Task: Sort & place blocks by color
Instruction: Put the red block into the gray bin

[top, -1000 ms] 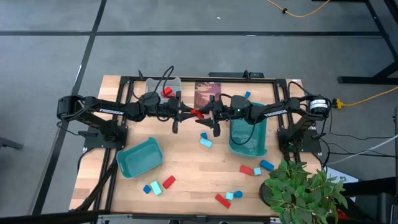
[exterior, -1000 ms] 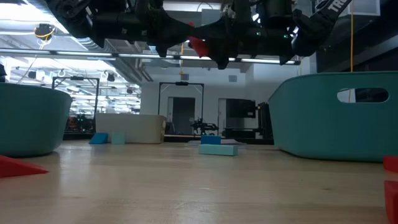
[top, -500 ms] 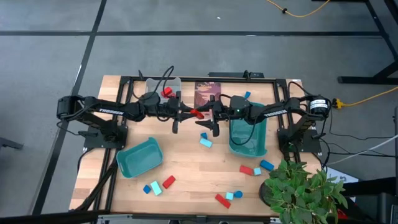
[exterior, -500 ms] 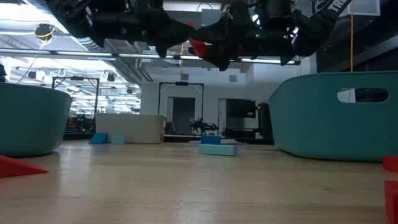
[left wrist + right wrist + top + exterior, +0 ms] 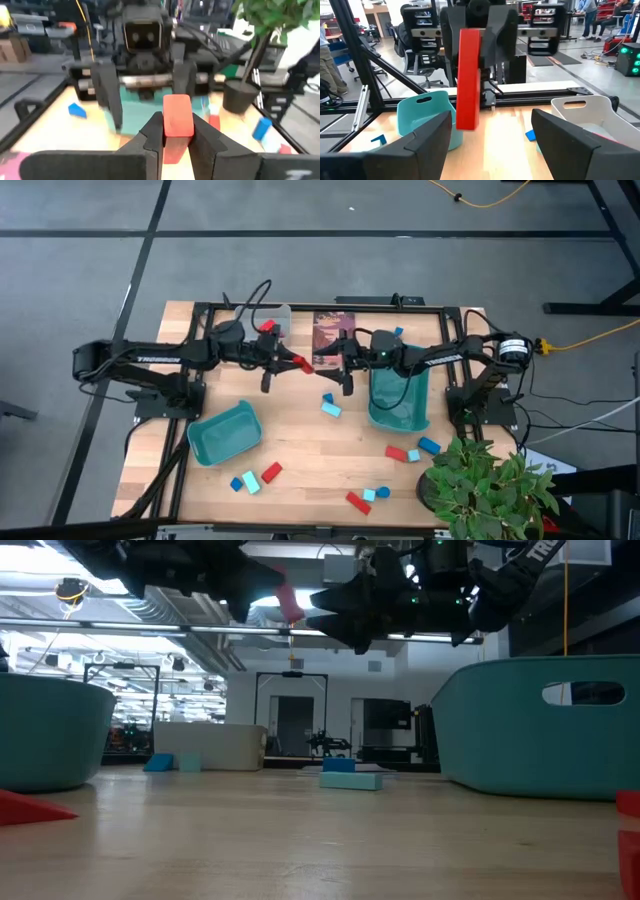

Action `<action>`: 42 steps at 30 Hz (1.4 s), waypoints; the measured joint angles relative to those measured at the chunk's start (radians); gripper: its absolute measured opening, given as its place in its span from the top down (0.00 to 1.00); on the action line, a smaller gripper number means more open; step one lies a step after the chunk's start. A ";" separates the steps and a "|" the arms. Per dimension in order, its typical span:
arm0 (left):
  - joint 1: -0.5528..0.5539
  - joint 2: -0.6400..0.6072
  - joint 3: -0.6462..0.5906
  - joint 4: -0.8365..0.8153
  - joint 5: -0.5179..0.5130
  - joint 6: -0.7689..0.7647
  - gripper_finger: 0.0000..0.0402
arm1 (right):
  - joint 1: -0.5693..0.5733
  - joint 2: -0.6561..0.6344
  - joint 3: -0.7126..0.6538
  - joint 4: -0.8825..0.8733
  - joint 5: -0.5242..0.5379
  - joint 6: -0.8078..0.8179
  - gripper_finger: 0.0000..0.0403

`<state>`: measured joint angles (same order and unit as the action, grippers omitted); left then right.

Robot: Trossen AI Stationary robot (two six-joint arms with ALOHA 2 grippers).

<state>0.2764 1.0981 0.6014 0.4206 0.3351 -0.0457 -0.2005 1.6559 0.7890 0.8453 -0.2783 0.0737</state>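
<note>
The red block (image 5: 299, 364) hangs above the bench's (image 5: 300, 445) middle rear, pinched in the left end effector (image 5: 297, 363); a second ago both end effectors met on it, and now the right end effector (image 5: 326, 364) stands just beside with fingers spread, empty; the left arm has drawn back toward the grey bin (image 5: 262, 317), where another red block (image 5: 268, 328) lies; the handover looks complete, so dropping it there seems next; loose blocks remain scattered along the front.

Overhead looking straight down, table-level looking across, wrist cameras close — facing each other.
</note>
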 joint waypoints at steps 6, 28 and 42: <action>0.000 -0.120 -0.052 -0.043 -0.027 0.004 0.87 | -0.016 -0.145 -0.115 0.004 0.006 -0.003 0.31; 0.000 -0.380 -0.257 0.135 -0.128 0.006 0.87 | -0.015 -0.409 -0.283 0.001 0.051 0.026 0.31; 0.072 -0.342 -0.169 -0.025 -0.386 0.028 0.87 | -0.015 -0.409 -0.283 -0.001 0.050 0.026 0.31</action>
<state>0.3487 0.7561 0.4328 0.3952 -0.0505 -0.0174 -0.2153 1.2472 0.5056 0.8440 -0.2287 0.0994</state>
